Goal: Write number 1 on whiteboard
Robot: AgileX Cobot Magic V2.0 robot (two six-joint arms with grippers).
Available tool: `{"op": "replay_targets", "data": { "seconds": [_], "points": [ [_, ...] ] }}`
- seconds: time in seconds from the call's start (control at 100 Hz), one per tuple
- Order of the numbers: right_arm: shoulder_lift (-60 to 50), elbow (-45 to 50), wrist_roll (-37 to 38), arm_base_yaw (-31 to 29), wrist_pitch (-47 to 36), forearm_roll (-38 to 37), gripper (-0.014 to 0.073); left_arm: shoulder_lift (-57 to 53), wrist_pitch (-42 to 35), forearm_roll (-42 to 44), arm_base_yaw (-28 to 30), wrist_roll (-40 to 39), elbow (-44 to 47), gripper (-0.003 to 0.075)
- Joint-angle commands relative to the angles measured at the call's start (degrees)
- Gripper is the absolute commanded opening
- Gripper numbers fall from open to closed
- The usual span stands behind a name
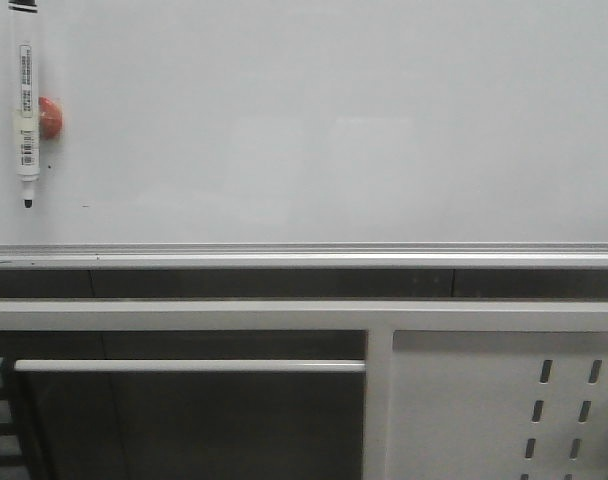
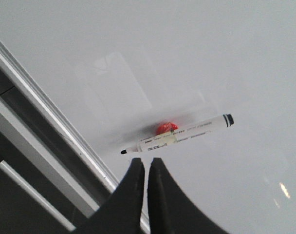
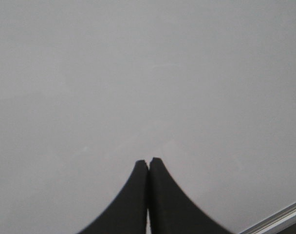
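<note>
While the whiteboard point(image 1: 334, 130) bears no stroke, both jaws sit closed and empty; next, the left gripper point(image 2: 143, 163) must open around the marker point(image 2: 179, 137)

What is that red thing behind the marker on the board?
Behind the marker sits a small red-orange round piece against the whiteboard, with pale tape around the marker. The marker covers part of it, so its fastening stays hidden.

Marker point(image 2: 179, 134) lies against whiteboard point(image 2: 201, 53), red magnet point(image 2: 166, 127) touching marker; left gripper point(image 2: 147, 162) near marker's tip, jaws nearly closed, empty.
</note>
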Motion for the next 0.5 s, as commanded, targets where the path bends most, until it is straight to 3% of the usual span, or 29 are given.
{"op": "replay_targets", "data": {
  "seconds": [0.0, 0.16, 0.25, 0.38, 0.49],
  "points": [
    [-1.14, 0.75, 1.17, -0.25, -4.36, 3.55, -0.0052, -1.56, -4.29, -1.72, 0.18, 0.87, 0.90, -0.0017],
    [-1.14, -6.70, 0.93, 1.40, 9.44, 0.94, -0.0051, -0.92, 1.42, 3.80, -0.28, 12.48, -4.16, 0.0017],
    [-0.87, -11.98, -0.93, 3.39, 16.26, -3.83, -0.0051, 1.29, 5.87, 4.95, -0.28, 23.70, -8.57, 0.0119],
    [2.36, -17.52, -5.56, 6.63, 20.22, -4.67, -0.0024, 8.77, 9.87, 4.95, -0.28, 36.29, -15.23, 0.0306],
    [4.65, -20.86, -9.03, 8.74, 23.87, -4.96, 0.0080, 15.32, 13.95, 5.07, -0.28, 41.79, -20.33, 0.0316]
  ]
}}
